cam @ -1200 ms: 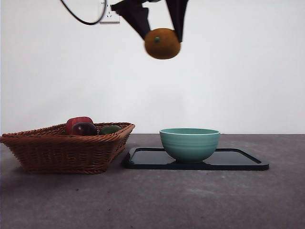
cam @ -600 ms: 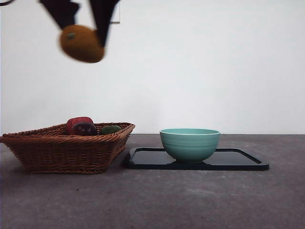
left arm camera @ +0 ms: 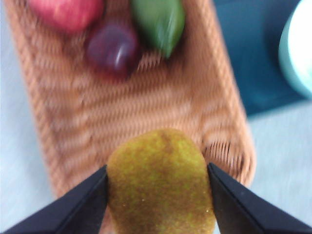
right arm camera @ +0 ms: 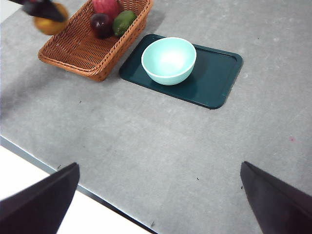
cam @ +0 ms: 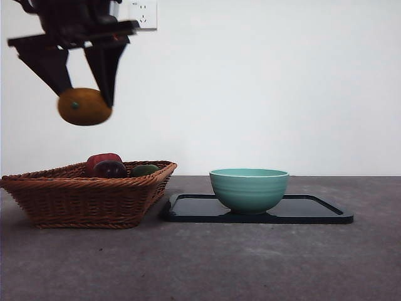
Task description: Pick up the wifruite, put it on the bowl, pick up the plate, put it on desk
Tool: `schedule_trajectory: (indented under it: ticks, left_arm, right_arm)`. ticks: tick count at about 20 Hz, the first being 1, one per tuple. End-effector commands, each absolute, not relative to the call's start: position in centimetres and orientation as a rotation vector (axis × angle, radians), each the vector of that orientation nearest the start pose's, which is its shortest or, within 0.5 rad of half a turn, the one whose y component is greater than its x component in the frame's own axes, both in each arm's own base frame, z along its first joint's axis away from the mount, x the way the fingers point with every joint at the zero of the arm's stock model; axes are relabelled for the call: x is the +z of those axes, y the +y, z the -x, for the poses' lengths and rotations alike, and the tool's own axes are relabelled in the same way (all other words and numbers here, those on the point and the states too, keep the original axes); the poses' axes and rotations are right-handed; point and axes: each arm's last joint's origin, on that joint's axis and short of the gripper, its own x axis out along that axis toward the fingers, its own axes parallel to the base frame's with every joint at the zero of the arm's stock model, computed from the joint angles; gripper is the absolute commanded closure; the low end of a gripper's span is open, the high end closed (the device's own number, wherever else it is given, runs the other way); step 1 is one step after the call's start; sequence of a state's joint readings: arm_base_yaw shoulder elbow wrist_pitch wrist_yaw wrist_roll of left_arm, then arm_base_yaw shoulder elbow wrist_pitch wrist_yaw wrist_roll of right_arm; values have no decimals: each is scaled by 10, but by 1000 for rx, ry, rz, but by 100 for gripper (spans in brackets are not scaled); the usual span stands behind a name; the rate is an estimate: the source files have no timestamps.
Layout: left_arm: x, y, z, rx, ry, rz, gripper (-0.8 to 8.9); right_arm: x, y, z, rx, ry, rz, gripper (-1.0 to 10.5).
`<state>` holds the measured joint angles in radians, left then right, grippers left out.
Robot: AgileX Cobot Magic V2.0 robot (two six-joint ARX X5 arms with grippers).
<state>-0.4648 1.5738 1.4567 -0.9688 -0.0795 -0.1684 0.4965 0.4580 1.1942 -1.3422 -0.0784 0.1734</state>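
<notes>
High above the near end of the basket [cam: 88, 191], my left gripper [cam: 80, 94] has its fingers closed on the wifruite [cam: 84, 106], held across its short width. The bowl [cam: 249, 188] stands on the dark tray [cam: 313, 212], well apart sideways from the fruit, so I judge I must lower it into the basket. My right gripper [right arm camera: 156, 195] waits, fingers spread wide, over the counter [right arm camera: 146, 141].

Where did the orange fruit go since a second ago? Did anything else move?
The left pincer, shut on the wifruite, carried it sideways from above the gap between basket and bowl to above the basket, and lower. It never let go. The bowl, the tray under it and the fruits in the basket stayed put. The right pincer waits, open, high over the desk.
</notes>
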Motion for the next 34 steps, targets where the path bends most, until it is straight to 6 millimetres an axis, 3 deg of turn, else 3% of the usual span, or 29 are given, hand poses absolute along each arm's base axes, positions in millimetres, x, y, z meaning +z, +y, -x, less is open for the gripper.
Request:
schedule_trajectory:
  ticks: [1,12,16,24,29,32,34]
  left_arm:
    - [306,-146,-296,-241,1063,-114,538]
    - [227,-167,-338,-166,1219,-95,538]
    - [209,-170,-345,-152,1254,-98,538]
    - [207,-170,-346,-144,1256,-88,529]
    - [209,-170,-346,-153,1254,-99,253]
    - [230,-169,-342,-168,1212,-94,245]
    - [258,-164,-334,-187,1141,-73,245]
  right_arm:
    - [371,2,2,494,715,-28,346]
    - [371,2,2,494,715,-28,346]
    - [371,2,2,493,715,-28,346]
    - [371,2,2,494,715,-28,346]
    - [371,2,2,494,715,-28,346]
    - [371,2,2,494,715,-28,346]
    - [371,2,2,494,715,-28,346]
